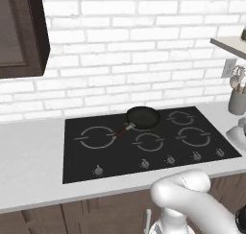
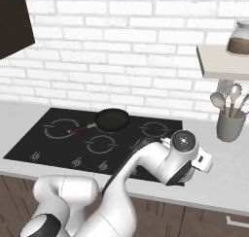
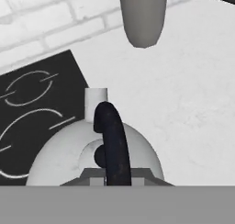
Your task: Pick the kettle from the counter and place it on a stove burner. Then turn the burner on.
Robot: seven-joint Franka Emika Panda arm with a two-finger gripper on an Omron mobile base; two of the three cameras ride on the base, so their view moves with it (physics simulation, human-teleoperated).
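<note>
The kettle (image 3: pixel 59 156) is pale grey-white and round, with a short spout (image 3: pixel 95 103) and a black arched handle (image 3: pixel 111 140). It stands on the light counter (image 3: pixel 183 108) just right of the stove (image 3: pixel 41 81). My gripper (image 3: pixel 117 179) is right over it and shut on the handle, which runs down between the jaws. In the right base view my hand (image 2: pixel 187 156) hangs low past the stove's right edge and hides the kettle. The widest stove burner (image 1: pixel 98 137) is the leftmost ring, seen again in the right base view (image 2: pixel 61 128).
A black frying pan (image 1: pixel 143 117) with a reddish handle sits on a rear ring. A row of knobs (image 1: pixel 145 164) lines the stove's front. A grey utensil holder (image 2: pixel 230 125) stands on the counter behind the kettle. A wall shelf (image 2: pixel 221 61) carries a jar.
</note>
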